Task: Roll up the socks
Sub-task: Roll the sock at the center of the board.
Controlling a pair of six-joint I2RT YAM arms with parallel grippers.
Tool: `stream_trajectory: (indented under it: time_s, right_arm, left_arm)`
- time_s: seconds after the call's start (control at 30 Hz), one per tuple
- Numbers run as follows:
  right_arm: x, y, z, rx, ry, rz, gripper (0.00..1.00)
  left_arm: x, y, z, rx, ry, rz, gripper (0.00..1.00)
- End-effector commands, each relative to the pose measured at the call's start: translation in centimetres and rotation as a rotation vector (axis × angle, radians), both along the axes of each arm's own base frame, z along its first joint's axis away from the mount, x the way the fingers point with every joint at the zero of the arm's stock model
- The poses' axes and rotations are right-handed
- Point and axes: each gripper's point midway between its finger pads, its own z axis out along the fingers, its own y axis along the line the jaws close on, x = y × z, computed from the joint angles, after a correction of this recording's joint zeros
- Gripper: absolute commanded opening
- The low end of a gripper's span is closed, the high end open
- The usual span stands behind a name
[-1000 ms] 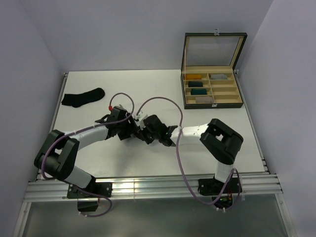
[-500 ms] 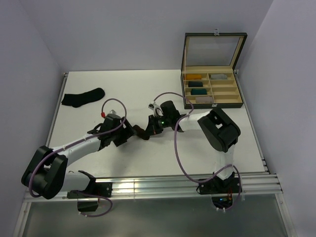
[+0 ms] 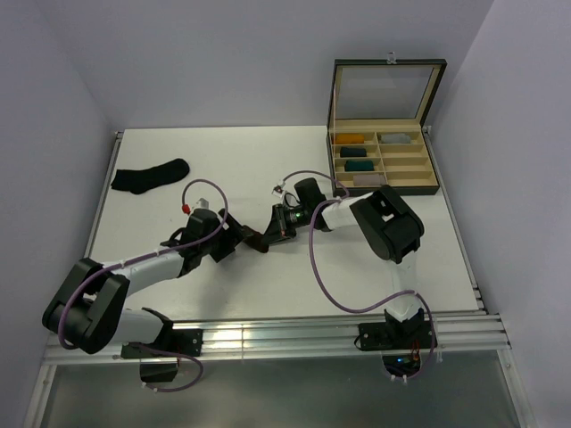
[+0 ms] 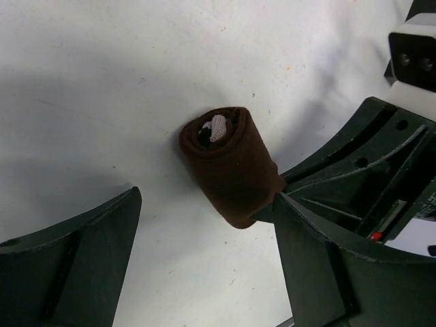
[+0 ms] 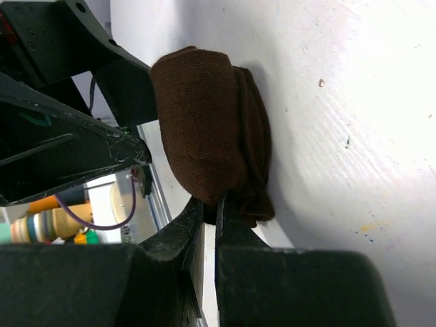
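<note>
At the middle of the counter, the brown sock lies rolled between both arms; the black sock lies flat near the far-left edge. Left jaws stand wide astride the roll, gripping nothing. Right jaws are pinched tight on its outer fold. With nothing bracing the bundle, a tug there could unwind it.

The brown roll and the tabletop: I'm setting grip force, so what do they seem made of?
The brown roll: soft knitted fabric, matte; fine ribbed texture and slumped folds show, a pale patch at its core. The tabletop: hard, smooth white board, probably painted or laminated; it carries small specks and scuffs.
</note>
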Motion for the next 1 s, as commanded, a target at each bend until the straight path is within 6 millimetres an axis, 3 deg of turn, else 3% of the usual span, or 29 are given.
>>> stream_trajectory:
  time_s: [0.0, 0.47, 0.77, 0.97]
  right_arm:
    - [-0.3, -0.6, -2.2, -0.058, 0.085, -0.022, 0.0]
    - [0.1, -0.9, -3.2, -0.067, 0.155, -0.061, 0.0]
    - [0.3, -1.6, -4.1, -0.08, 0.197, -0.093, 0.0]
    - [0.4, -1.5, -4.4, -0.08, 0.222, -0.099, 0.0]
  left_arm:
    - [1.5, -0.5, 1.3, -0.071, -0.075, 0.048, 0.83]
    - [2.2, -0.9, -1.2, -0.075, -0.022, 0.077, 0.77]
    - [2.0, 0.6, -3.7, 0.02, 0.017, 0.116, 0.69]
    - [1.6, 0.6, -4.7, 0.04, 0.042, 0.104, 0.67]
